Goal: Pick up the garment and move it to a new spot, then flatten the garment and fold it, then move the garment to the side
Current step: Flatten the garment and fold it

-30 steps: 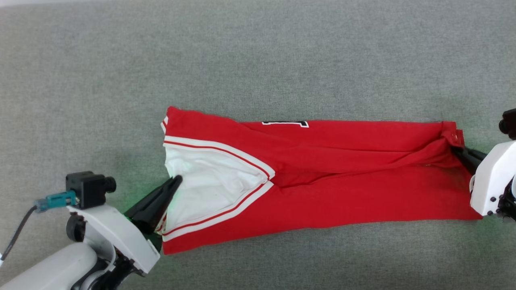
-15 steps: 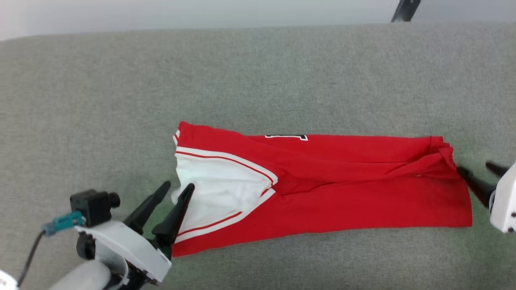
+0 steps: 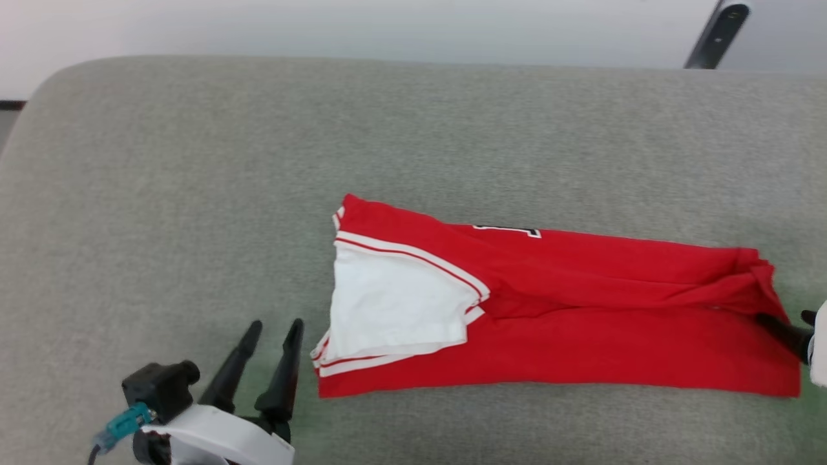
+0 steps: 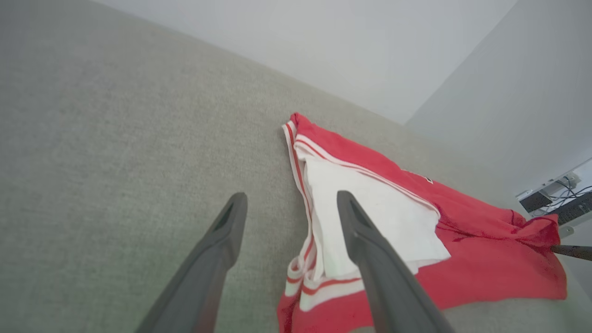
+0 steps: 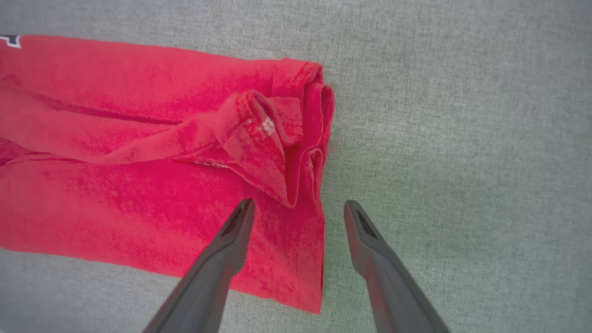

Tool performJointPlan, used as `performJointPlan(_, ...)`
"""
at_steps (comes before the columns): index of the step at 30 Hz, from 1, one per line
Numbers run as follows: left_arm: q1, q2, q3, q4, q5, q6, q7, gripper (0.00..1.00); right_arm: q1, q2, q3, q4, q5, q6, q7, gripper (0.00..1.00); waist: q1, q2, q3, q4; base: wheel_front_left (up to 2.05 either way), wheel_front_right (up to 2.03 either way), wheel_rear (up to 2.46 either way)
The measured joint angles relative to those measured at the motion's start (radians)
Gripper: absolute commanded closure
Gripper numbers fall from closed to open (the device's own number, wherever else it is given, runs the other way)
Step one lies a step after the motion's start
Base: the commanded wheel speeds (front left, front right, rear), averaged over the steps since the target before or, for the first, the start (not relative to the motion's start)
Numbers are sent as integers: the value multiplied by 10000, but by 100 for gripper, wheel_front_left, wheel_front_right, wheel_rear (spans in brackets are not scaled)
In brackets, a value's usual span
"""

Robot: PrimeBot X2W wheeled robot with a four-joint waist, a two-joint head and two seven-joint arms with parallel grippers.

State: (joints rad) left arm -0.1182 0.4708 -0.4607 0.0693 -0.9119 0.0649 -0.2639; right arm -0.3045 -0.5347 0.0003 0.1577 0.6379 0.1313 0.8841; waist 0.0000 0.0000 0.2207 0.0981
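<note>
The garment (image 3: 581, 323) lies folded into a long red band on the grey surface, its white sleeve end (image 3: 394, 310) with red-and-white trim turned up at the left. A sliver of black, white-outlined print (image 3: 507, 230) peeks out along its far edge. My left gripper (image 3: 274, 325) stands open just left of the sleeve end, touching nothing; in the left wrist view the garment (image 4: 397, 231) lies behind my right finger. My right gripper (image 5: 298, 203) is open over the bunched right end of the garment (image 5: 138, 152), nothing between its fingers; its dark fingers (image 3: 778, 326) show at the right edge.
The grey fabric surface (image 3: 194, 194) spreads wide to the left of and behind the garment. Its far edge is rounded, with a pale wall beyond. A dark post (image 3: 714, 35) rises at the top right. Cables and equipment (image 4: 555, 201) sit far off.
Both grippers opened and let go of the garment, then drew back from its ends. The sleeve end dropped flat. The head camera tilted up and shifted, so the far edge now shows.
</note>
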Motion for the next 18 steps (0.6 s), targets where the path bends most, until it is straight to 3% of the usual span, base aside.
performJointPlan(8, 64, -949, 1766, -399, 3331, -401, -2, 0, -774, 383, -370, 1076, -428, 0, 871, 0, 0, 0, 70, 482, 0, 0, 0)
performJointPlan(13, 143, -1388, 2203, -178, 4541, -742, 0, 0, -1047, 593, -520, 1616, -796, 0, 1526, 0, 0, 0, 270, 573, 0, 0, 0)
performJointPlan(18, 3, -2002, 2700, 314, 4991, -1007, -2, 0, -1403, 869, -671, 1894, -1156, 0, 1628, 0, 0, 0, 552, 609, 0, 0, 0)
